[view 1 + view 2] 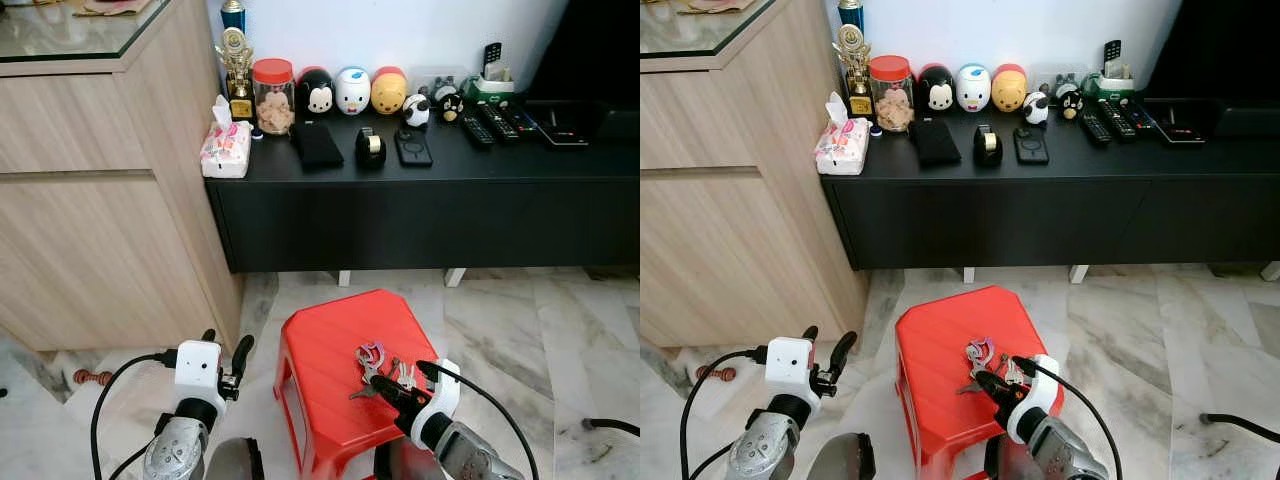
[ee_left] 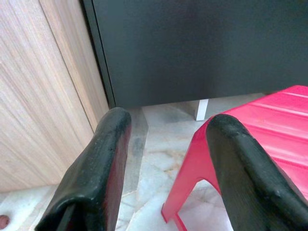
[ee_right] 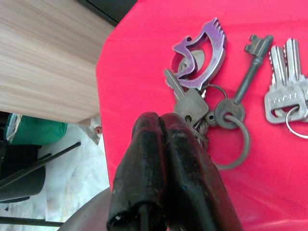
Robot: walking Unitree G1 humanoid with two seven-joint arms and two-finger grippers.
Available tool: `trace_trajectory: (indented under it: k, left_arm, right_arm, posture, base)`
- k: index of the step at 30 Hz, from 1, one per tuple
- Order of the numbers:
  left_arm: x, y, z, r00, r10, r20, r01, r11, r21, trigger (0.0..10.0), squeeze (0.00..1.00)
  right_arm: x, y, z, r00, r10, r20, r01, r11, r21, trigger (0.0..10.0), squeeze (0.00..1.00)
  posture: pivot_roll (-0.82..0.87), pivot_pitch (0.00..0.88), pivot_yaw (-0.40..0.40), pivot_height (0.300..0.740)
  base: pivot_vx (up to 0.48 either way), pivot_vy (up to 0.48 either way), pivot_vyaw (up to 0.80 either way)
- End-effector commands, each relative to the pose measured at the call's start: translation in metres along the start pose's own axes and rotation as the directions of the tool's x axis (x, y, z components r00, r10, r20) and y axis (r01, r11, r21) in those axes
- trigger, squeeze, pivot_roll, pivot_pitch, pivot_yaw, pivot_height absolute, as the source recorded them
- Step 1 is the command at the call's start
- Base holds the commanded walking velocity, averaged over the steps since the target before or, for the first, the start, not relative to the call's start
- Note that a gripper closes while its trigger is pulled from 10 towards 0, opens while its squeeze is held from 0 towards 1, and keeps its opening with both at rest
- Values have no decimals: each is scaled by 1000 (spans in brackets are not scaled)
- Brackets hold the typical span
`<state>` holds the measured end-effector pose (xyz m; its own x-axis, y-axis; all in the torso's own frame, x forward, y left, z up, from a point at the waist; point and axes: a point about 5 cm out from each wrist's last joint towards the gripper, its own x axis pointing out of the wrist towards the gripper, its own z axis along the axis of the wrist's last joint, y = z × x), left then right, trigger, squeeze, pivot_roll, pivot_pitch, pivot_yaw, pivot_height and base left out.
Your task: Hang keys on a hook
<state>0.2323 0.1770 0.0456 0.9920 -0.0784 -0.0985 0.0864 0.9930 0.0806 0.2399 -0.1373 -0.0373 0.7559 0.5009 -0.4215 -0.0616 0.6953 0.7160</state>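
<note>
Keys (image 3: 207, 103) lie in a bunch on the red stool (image 1: 330, 350), with our right gripper (image 3: 161, 126) at their near edge, its 2 black fingers pressed together with nothing between them. We have no hold on the keys yet: if only 1 key or ring is pinched, the rest may swing and pull free on lifting. Our left gripper (image 2: 168, 144) hangs wide and empty beside the stool. We cannot spot any hook

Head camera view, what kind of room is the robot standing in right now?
Probably a home living room: a low black TV console holds remote controls and cartoon character figures, with marble floor tiles and a red plastic stool in front.
</note>
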Motion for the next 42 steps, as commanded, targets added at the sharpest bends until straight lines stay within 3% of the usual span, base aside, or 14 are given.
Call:
trace_trajectory:
  k: [1,2,3,8,9,10,11,19,26,36,37,42]
  left_arm:
    - [0,0,-4,1000,-4,-18,4,1000,21,10000,0]
    - [0,0,-4,1000,-4,-18,4,1000,21,10000,0]
    - [0,0,-4,1000,-3,-19,4,1000,22,10000,0]
    - [0,1,-5,1000,-1,-25,2,1000,27,10000,0]
    - [0,1,-5,1000,1,-24,0,1000,27,10000,0]
    - [0,1,-5,1000,1,-24,0,1000,27,10000,0]
    - [0,1,-5,1000,1,-24,-1,1000,27,10000,0]
    - [0,0,-7,1000,-4,-29,5,1000,25,10000,0]
    - [0,-2,-8,999,-7,-31,7,1000,24,10000,0]
    - [2,-2,-8,999,-5,-32,6,1000,24,10000,0]
    - [2,-3,-8,999,-5,-32,6,1000,24,10000,0]
    - [2,-3,-9,999,-5,-32,6,1000,23,10000,0]
  right_arm:
    - [2,2,5,1000,-2,11,2,1000,-27,2941,0]
    - [2,1,5,1000,-8,9,8,999,-34,8235,0]
    - [1,0,4,1000,-16,9,17,999,-36,10000,0]
    - [1,-1,6,999,-36,19,37,998,-51,10000,0]
    - [1,-2,10,999,-37,34,38,998,-45,10000,776]
    - [1,-2,10,999,-37,34,38,998,-45,10000,776]
    - [0,-2,13,998,-28,49,29,999,-30,10000,1000]
    - [-4,3,16,996,41,74,-42,999,9,10000,1000]
    - [-12,0,6,998,-7,66,2,997,71,10000,1000]
    - [-15,-2,7,998,-50,48,47,996,70,10000,1000]
    - [-15,-3,8,996,-73,46,70,995,68,10000,4]
    - [-12,-5,8,995,-95,33,93,993,68,10000,0]
  posture:
    - [-13,44,-47,618]
    - [-12,45,-48,618]
    - [-12,46,-48,618]
    - [-11,47,-48,618]
    - [-11,47,-48,618]
    - [-11,47,-48,618]
    - [-12,47,-49,618]
    - [-25,46,-48,618]
    - [-27,46,-51,618]
    - [-32,40,-55,618]
    - [-31,39,-55,618]
    - [-29,39,-55,618]
  base:
    - [0,0,0]
    - [0,0,0]
    - [0,0,0]
    - [0,0,0]
    - [0,0,0]
    - [0,0,0]
    - [0,0,0]
    - [0,0,0]
    - [0,0,0]
    - [0,0,0]
    - [0,0,0]
    - [0,0,0]
